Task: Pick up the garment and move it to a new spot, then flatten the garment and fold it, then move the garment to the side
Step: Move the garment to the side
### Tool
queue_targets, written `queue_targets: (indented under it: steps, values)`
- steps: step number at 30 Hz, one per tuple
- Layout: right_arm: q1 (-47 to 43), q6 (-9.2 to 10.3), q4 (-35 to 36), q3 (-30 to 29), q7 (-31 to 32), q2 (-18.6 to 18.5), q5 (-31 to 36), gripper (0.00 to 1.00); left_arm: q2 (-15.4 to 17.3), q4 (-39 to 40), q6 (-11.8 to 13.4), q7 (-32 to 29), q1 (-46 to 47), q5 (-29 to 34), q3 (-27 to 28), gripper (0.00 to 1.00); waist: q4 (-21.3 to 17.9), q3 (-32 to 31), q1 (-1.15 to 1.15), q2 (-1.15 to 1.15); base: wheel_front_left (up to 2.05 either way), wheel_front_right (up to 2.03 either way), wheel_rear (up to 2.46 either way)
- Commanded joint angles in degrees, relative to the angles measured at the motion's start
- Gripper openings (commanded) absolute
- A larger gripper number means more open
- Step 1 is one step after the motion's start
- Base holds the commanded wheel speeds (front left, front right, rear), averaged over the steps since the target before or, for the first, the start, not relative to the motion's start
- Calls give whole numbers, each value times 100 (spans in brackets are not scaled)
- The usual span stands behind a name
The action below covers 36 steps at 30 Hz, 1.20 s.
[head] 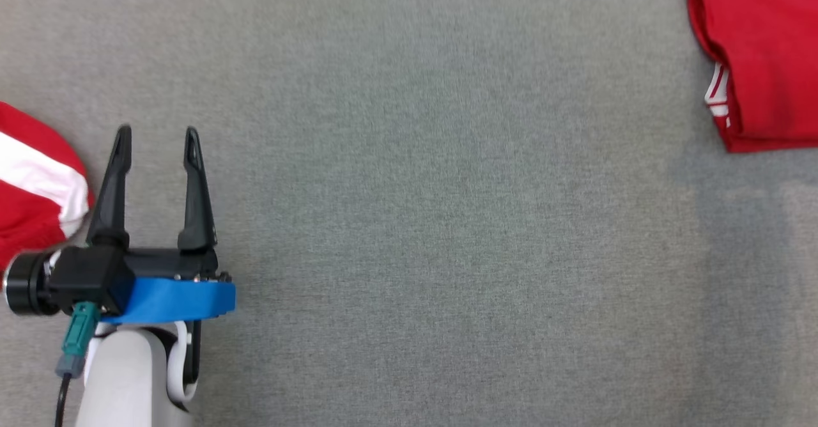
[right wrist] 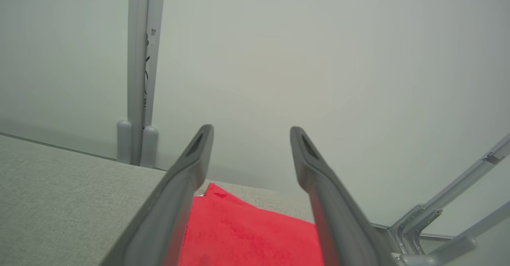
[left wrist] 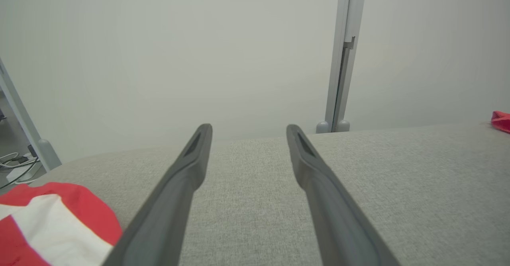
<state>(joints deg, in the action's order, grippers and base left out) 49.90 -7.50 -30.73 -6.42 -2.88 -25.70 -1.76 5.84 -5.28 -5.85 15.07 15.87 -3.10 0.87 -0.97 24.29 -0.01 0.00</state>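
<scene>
The garment is red with white stripes at one edge and lies folded at the table's far right corner; a tip of the garment peeks in at the right of the left wrist view. My right gripper hovers open above the garment, its fingers apart with nothing between them. At the lower left of the head view, my left gripper stands open over bare table, and the left wrist view shows the left gripper holding nothing.
A second red and white cloth lies bunched at the left edge, just left of my left gripper, and also shows as the cloth. The grey fabric table stretches between. A pale wall and a metal post stand behind the table.
</scene>
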Motion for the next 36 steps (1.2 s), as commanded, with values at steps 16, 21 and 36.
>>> queue_targets:
  steps: [16,21,36]
  values:
    - [-1845,1,311,1101,-984,1170,-559,100,-58,-228,133,13,-1171,-62,277,100,93,-1501,1,0,0,0,0]
    - [-2594,1,670,907,-1048,1417,-674,100,-88,-272,150,13,-1370,-46,251,100,127,-1732,1,0,0,0,0]
    - [-4643,1,2540,259,-488,2229,-415,100,-144,-358,146,13,-1698,-12,100,100,165,-2166,1,0,0,0,0]
